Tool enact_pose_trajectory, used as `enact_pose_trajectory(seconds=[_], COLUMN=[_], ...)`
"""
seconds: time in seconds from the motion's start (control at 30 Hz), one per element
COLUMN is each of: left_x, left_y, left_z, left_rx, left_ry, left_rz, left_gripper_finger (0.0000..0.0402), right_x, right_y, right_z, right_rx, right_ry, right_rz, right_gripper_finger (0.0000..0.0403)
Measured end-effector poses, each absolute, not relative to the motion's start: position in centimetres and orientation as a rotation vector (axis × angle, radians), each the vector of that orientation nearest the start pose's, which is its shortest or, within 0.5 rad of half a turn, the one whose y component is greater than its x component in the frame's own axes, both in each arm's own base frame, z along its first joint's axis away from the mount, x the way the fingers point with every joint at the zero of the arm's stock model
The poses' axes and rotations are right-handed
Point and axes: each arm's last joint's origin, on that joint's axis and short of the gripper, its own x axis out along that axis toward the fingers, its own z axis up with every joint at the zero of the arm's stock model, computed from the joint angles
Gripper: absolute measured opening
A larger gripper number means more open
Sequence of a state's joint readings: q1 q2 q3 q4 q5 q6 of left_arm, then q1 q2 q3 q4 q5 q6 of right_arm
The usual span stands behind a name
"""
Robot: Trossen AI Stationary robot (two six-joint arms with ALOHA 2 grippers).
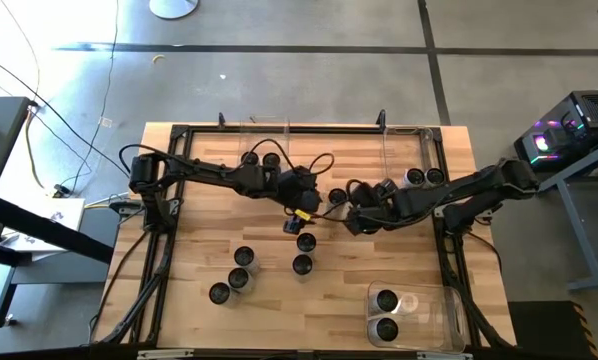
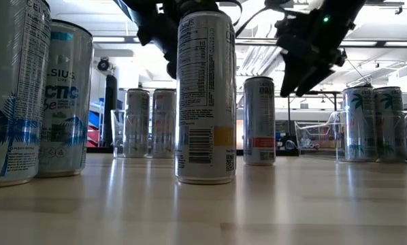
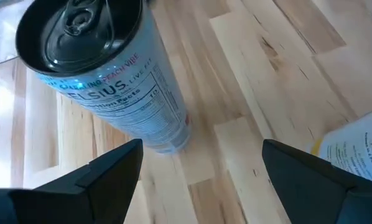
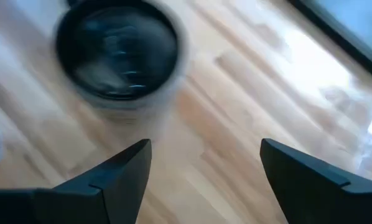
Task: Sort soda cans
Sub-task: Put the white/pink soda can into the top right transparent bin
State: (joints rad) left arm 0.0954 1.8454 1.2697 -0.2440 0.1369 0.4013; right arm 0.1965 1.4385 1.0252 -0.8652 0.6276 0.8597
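Note:
Several slim silver cans with dark tops stand upright on the wooden table (image 1: 209, 230). A loose group stands at the near left (image 1: 237, 278), and two more stand mid-table (image 1: 306, 242). My left gripper (image 1: 299, 213) hovers open over the middle. In its wrist view the gripper (image 3: 201, 149) has a blue-lettered can (image 3: 105, 68) just ahead of the fingers. My right gripper (image 1: 359, 220) hangs open beside it. Its wrist view (image 4: 204, 146) shows a blurred can top (image 4: 117, 53) ahead. In the low view both grippers, left (image 2: 164, 41) and right (image 2: 302, 68), are above the cans.
Clear plastic bins hold can pairs: far left (image 1: 260, 158), far right (image 1: 425, 177), near right (image 1: 386, 314). A single can (image 1: 337, 196) stands between the arms. A black frame rims the table (image 1: 279, 128). Bare wood lies at the near middle.

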Motion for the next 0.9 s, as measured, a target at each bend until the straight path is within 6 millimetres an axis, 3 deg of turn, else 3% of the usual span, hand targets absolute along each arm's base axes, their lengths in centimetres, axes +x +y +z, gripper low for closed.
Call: enact_pose_trajectory(seconds=[0.13,0.23,0.33,0.53,0.9], left_x=[39.7,40.2,40.9,41.8,41.3], left_y=[3.6,4.5,5.4,5.7,3.3], left_z=[20.2,19.5,18.6,16.1,16.9], left_rx=[0.285,0.284,0.299,0.355,0.39], left_ry=[0.777,0.754,0.718,0.722,0.776], left_rz=[-0.193,-0.17,-0.156,-0.178,-0.199], left_gripper_finger=[0.0323,0.0323,0.0323,0.0323,0.0323], right_x=[25.3,26.3,27.4,27.9,25.8], right_y=[3.6,4.2,4.5,4.0,3.2], right_z=[24.5,24.5,24.0,22.4,22.2], right_rx=[0.308,0.33,0.32,0.328,0.299], right_ry=[0.892,0.898,0.885,0.92,0.961], right_rz=[-0.767,-0.601,-0.546,-0.654,-0.901], right_gripper_finger=[0.0296,0.0296,0.0296,0.0296,0.0296])
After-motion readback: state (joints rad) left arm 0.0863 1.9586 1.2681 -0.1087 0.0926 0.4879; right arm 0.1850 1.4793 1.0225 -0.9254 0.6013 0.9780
